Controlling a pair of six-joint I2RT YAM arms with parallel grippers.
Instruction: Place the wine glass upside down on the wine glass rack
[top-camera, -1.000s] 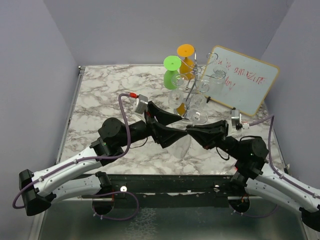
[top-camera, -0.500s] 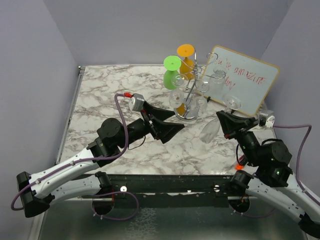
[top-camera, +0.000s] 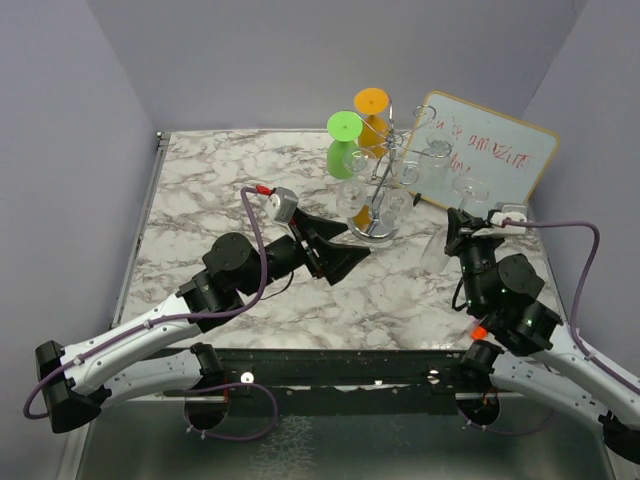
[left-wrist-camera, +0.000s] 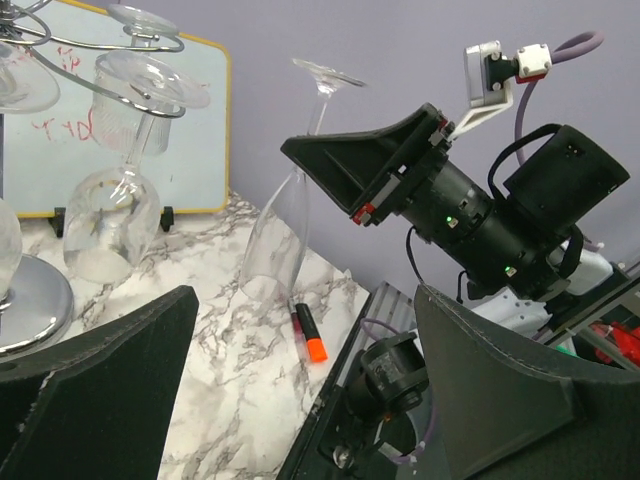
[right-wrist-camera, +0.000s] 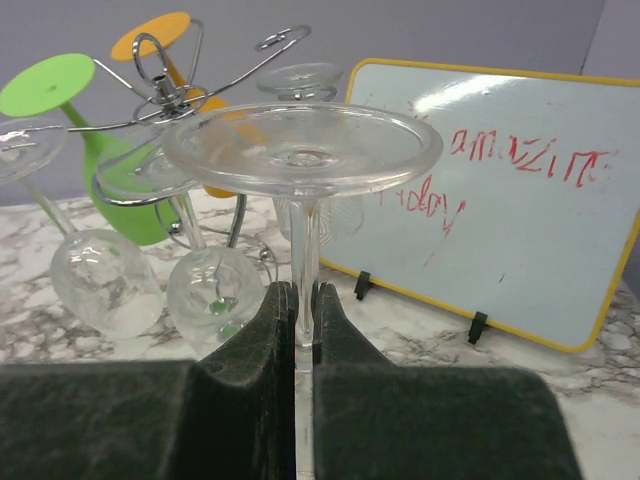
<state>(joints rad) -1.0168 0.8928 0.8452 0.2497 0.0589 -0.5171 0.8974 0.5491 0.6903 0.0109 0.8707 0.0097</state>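
Our right gripper (right-wrist-camera: 296, 300) clamps the inverted wine glass (right-wrist-camera: 303, 150) by its stem near the wine glass rack (top-camera: 374, 230); our left gripper (top-camera: 340, 248) gapes empty.

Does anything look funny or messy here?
Nothing is spilled or broken. Only a marker with an orange cap and a thin red one lie loose on the table by its right edge, near the upside-down wine glass that the right gripper holds by its stem.

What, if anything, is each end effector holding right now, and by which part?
The right end effector grips the clear wine glass by its stem, foot upward. The left end effector is open and holds nothing.
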